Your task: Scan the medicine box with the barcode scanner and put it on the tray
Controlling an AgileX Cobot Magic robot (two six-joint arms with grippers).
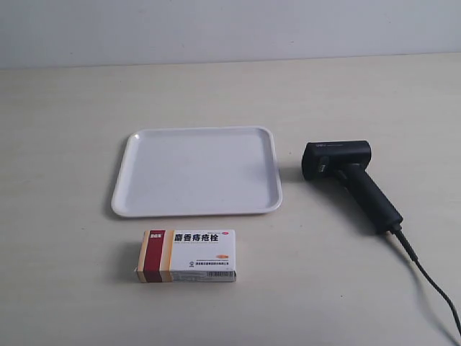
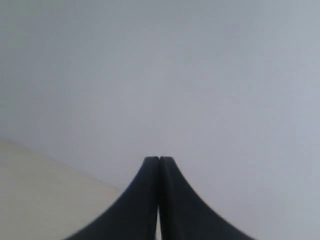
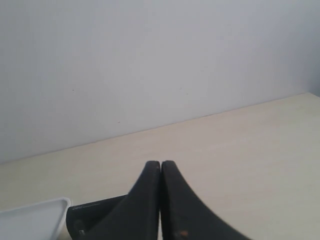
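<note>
The medicine box (image 1: 187,256) lies flat on the bench (image 1: 65,144), just in front of the white tray (image 1: 197,171) and not touching it. The barcode scanner (image 1: 349,180) rests on its side beside the tray. Both the left gripper (image 2: 159,160) and the right gripper (image 3: 160,163) have their fingers pressed together, holding nothing.

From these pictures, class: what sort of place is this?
Probably a lab tabletop staged for a scanning test: a bare pale table against a blank wall, with only a tray, box and scanner.
</note>
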